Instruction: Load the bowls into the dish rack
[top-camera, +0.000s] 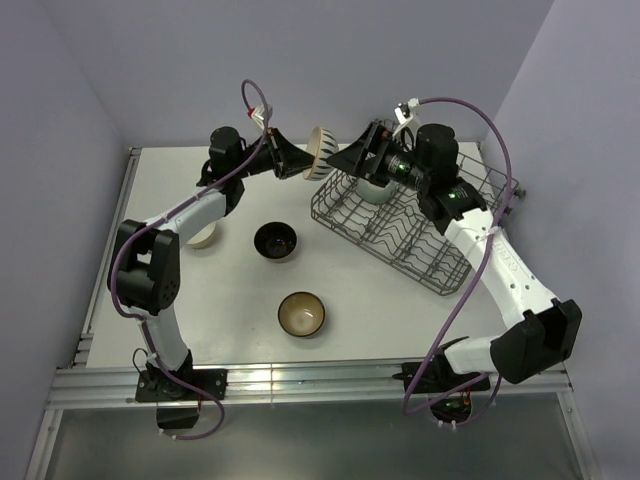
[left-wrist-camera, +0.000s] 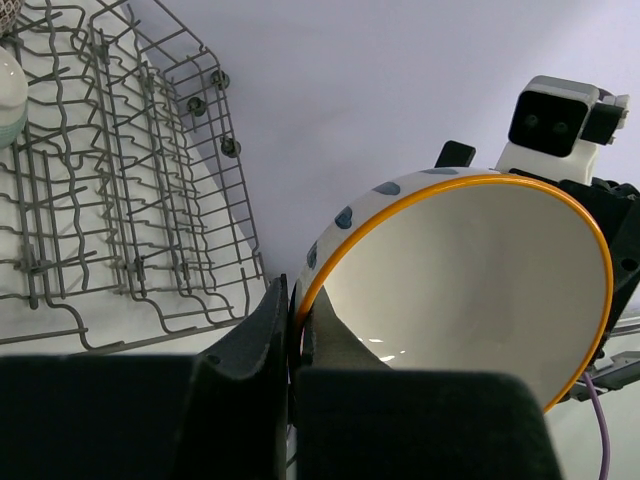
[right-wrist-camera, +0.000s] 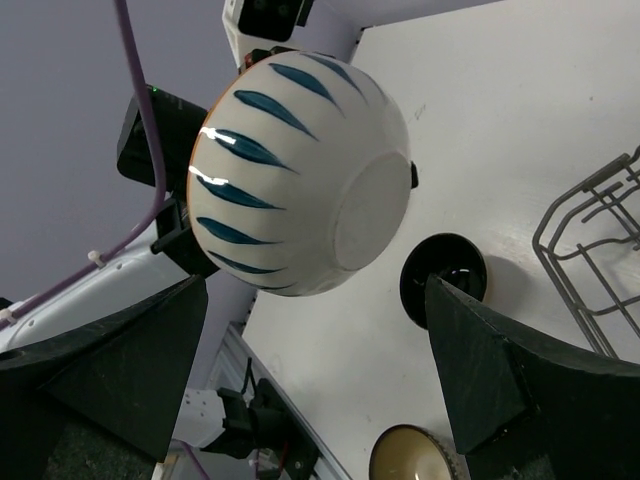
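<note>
Rack of grey metal wire (top-camera: 420, 250) stands at the right of the white table (top-camera: 230, 320), a pale teal bowl (top-camera: 375, 193) inside. Beside its far-left corner the left gripper (left-wrist-camera: 297, 300) pinches the rim of the cream, blue-streaked ceramic bowl (top-camera: 320, 150), held aloft; the right gripper (right-wrist-camera: 310, 290) gapes wide, facing its base.

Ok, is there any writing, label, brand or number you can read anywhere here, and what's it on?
No readable text in any view.
Cream bowl: only blue streaks, no lettering.
Rack: no label shows.
Table: one faint speck, too small to tell whether it is writing.
</note>
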